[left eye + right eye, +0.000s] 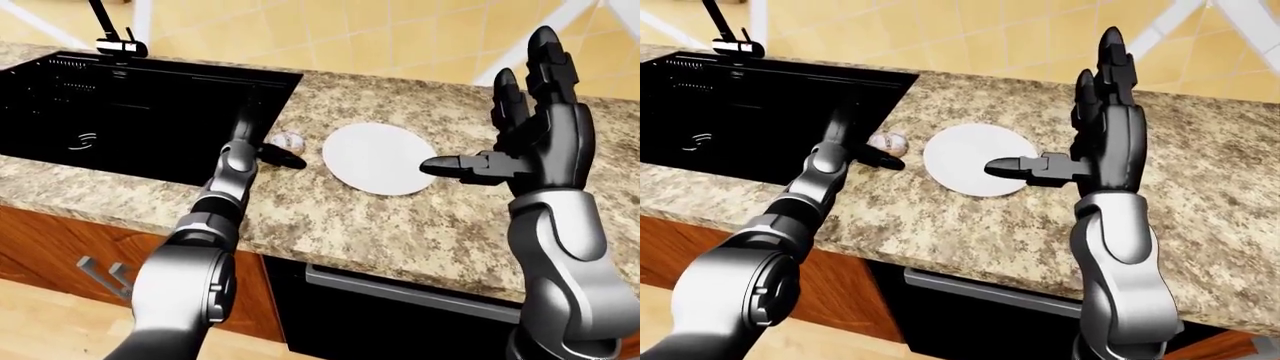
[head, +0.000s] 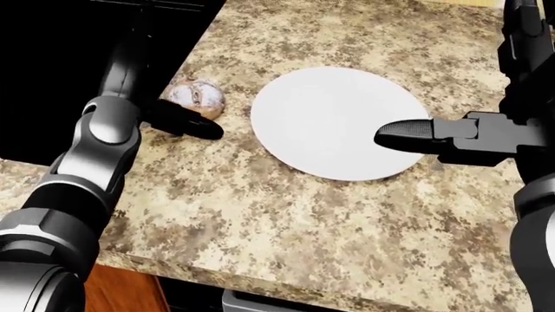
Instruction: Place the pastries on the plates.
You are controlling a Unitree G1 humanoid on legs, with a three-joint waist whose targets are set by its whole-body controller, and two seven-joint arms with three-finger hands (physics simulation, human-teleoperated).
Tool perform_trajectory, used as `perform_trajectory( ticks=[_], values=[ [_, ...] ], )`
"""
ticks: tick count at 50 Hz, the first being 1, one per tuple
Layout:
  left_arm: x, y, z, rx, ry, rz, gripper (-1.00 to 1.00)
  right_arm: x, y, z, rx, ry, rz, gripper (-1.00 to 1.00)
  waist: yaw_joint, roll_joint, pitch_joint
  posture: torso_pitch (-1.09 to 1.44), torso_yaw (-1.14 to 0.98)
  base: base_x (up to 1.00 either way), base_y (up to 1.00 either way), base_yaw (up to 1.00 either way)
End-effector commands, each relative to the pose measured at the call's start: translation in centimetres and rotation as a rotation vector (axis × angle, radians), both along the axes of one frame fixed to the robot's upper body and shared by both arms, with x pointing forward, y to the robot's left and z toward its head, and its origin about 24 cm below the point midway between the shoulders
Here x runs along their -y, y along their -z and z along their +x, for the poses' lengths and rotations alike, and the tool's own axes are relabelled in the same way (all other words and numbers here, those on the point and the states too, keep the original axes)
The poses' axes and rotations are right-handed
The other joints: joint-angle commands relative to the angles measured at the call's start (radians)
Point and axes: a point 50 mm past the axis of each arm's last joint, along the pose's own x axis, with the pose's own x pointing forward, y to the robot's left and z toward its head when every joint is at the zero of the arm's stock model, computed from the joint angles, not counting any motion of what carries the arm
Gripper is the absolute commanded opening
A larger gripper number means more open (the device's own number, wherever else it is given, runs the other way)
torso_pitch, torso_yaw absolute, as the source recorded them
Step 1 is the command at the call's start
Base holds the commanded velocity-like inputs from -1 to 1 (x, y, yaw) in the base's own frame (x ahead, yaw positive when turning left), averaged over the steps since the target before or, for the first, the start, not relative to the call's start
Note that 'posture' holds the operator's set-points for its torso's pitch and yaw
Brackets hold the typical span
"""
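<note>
A small round pale pastry (image 2: 198,96) lies on the granite counter, just left of a white empty plate (image 2: 334,120) and next to the sink's right edge. My left hand (image 2: 174,88) is open at the pastry. Its thumb (image 2: 187,123) lies along the counter just below the pastry, and its other fingers stand up along the pastry's left side, over the sink edge. They do not close round it. My right hand (image 1: 490,112) is raised and open, fingers pointing up. Its thumb (image 2: 408,135) reaches left over the plate's right rim.
A black sink (image 1: 150,97) with a black faucet (image 1: 120,45) fills the upper left. The granite counter (image 1: 400,232) runs to the right past the plate. Below its near edge are a wooden cabinet (image 1: 60,255) and a black appliance with a bar handle (image 1: 400,289).
</note>
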Motion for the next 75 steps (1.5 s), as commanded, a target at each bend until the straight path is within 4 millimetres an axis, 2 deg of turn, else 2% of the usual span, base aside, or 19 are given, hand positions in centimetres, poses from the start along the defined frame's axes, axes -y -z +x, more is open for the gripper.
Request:
perform_trajectory(
  ticks=[1, 18, 22, 23, 28, 32, 35, 37, 40, 43, 48, 53, 59, 61, 75],
  values=[
    [0.4, -3.0, 0.4, 0.115, 0.015, 0.001, 1.0, -0.1, -1.3, -0.5, 0.077, -0.002, -0.01, 1.0, 0.0, -0.001, -0.028, 0.0, 0.0, 0.0, 0.0, 0.0],
    [1.3, -2.5, 0.3, 0.102, 0.045, 0.051, 1.0, 0.2, -1.1, -0.7, 0.078, 0.006, -0.01, 1.0, 0.001, -0.004, -0.024, 0.0, 0.0, 0.0, 0.0, 0.0],
    [1.5, -2.4, 0.3, 0.101, 0.052, 0.057, 0.85, 0.3, -1.0, -0.8, 0.077, 0.008, -0.008, 1.0, 0.002, -0.004, -0.025, 0.0, 0.0, 0.0, 0.0, 0.0],
    [1.5, -2.4, 0.3, 0.102, 0.053, 0.06, 0.75, 0.3, -1.0, -0.9, 0.077, 0.009, -0.008, 1.0, 0.002, -0.005, -0.025, 0.0, 0.0, 0.0, 0.0, 0.0],
    [1.7, -2.2, 0.2, 0.098, 0.061, 0.07, 0.58, 0.4, -0.8, -0.9, 0.075, 0.01, -0.007, 1.0, 0.003, -0.005, -0.025, 0.0, 0.0, 0.0, 0.0, 0.0],
    [1.7, -2.1, 0.2, 0.092, 0.062, 0.075, 0.23, 0.4, -0.8, -0.9, 0.077, 0.01, -0.005, 1.0, 0.003, -0.006, -0.025, 0.0, 0.0, 0.0, 0.0, 0.0],
    [1.8, -2.1, 0.2, 0.091, 0.064, 0.076, 0.18, 0.4, -0.8, -0.9, 0.076, 0.011, -0.007, 1.0, 0.003, -0.006, -0.025, 0.0, 0.0, 0.0, 0.0, 0.0],
    [1.9, -2.1, 0.2, 0.09, 0.068, 0.078, 0.0, 0.4, -1.0, -0.8, 0.078, 0.009, -0.007, 1.0, 0.003, -0.006, -0.026, 0.0, 0.0, 0.0, 0.0, 0.0],
    [1.9, -2.2, 0.3, 0.091, 0.069, 0.084, 0.02, 0.4, -1.0, -0.8, 0.078, 0.008, -0.008, 1.0, 0.003, -0.006, -0.026, 0.0, 0.0, 0.0, 0.0, 0.0],
    [2.0, -2.2, 0.3, 0.089, 0.071, 0.086, -0.07, 0.4, -1.2, -0.8, 0.082, 0.007, -0.007, 1.0, 0.004, -0.006, -0.027, 0.0, 0.0, 0.0, 0.0, 0.0],
    [2.0, -2.1, 0.2, 0.089, 0.076, 0.096, -0.1, 0.4, -1.1, -0.9, 0.083, 0.008, -0.008, 1.0, 0.004, -0.007, -0.028, 0.0, 0.0, 0.0, 0.0, 0.0],
    [2.1, -1.7, 0.2, 0.087, 0.081, 0.131, -0.24, 0.5, -1.0, -1.1, 0.082, 0.01, -0.006, 1.0, 0.005, -0.007, -0.03, 0.0, 0.0, 0.0, 0.0, 0.0],
    [2.2, -2.6, 0.3, 0.112, 0.085, 0.148, -0.33, 0.5, -1.0, -1.1, 0.083, 0.011, -0.005, 1.0, 0.004, -0.007, -0.031, 0.0, 0.0, 0.0, 0.0, 0.0],
    [2.3, -3.0, 0.3, 0.123, 0.086, 0.15, -0.42, 0.5, -1.0, -1.1, 0.084, 0.012, -0.005, 1.0, 0.004, -0.007, -0.031, 0.0, 0.0, 0.0, 0.0, 0.0],
    [3.0, -6.4, 0.6, 0.205, 0.101, 0.16, -0.49, 0.8, -1.7, -1.4, 0.099, 0.027, -0.01, 1.0, 0.003, -0.01, -0.025, 0.0, 0.0, 0.0, 0.0, 0.0]
  ],
)
